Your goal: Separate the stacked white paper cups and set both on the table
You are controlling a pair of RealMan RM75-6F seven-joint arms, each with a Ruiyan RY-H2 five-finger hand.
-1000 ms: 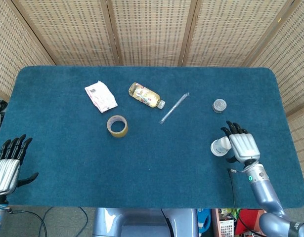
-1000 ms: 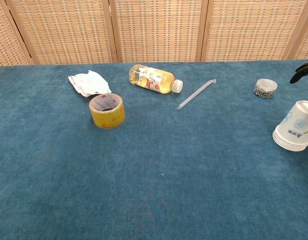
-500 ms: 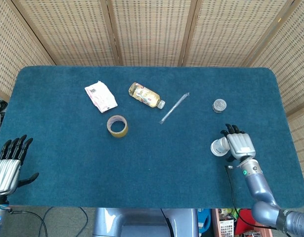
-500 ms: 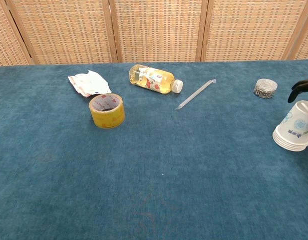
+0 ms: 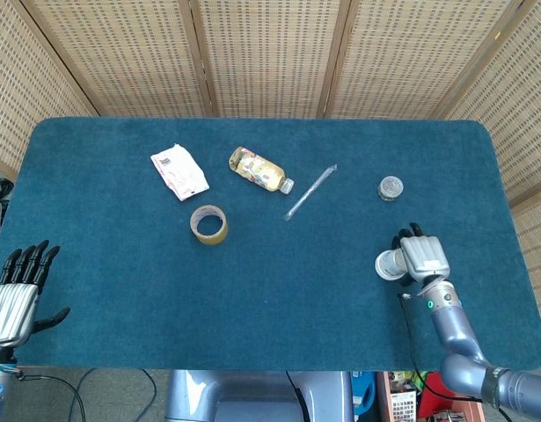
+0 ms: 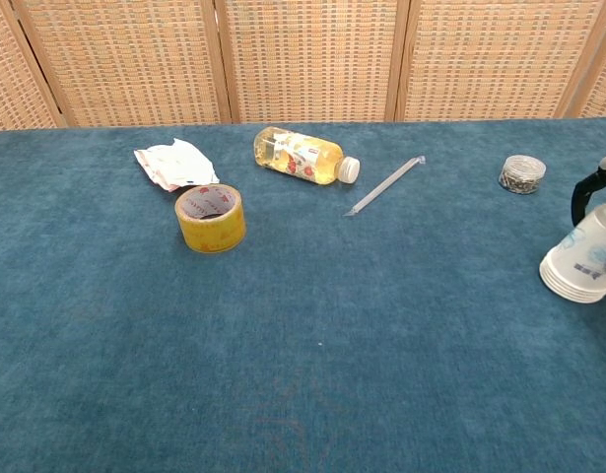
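The stacked white paper cups [image 5: 389, 264] stand upside down near the right end of the blue table [image 5: 279, 281]. My right hand [image 5: 425, 257] sits over their closed end, fingers curled down around the stack and gripping it. The chest view shows the cups [image 6: 583, 266] tilted at the right edge, with a dark finger [image 6: 581, 194] hooked over their top. Over the front-left corner, my left hand [image 5: 15, 294] is open with its fingers spread and holds nothing. It does not appear in the chest view.
A yellow tape roll [image 5: 208, 224], a crumpled white packet [image 5: 179, 170], a lying bottle of yellow drink [image 5: 259, 170] and a wrapped straw [image 5: 310, 192] occupy the far middle. A small round tin [image 5: 391, 187] sits just beyond the cups. A wicker screen backs the table.
My right hand's fingers have curled down from outstretched onto the cup stack. The stack has tipped slightly and shifted a little. My left hand has stayed put.
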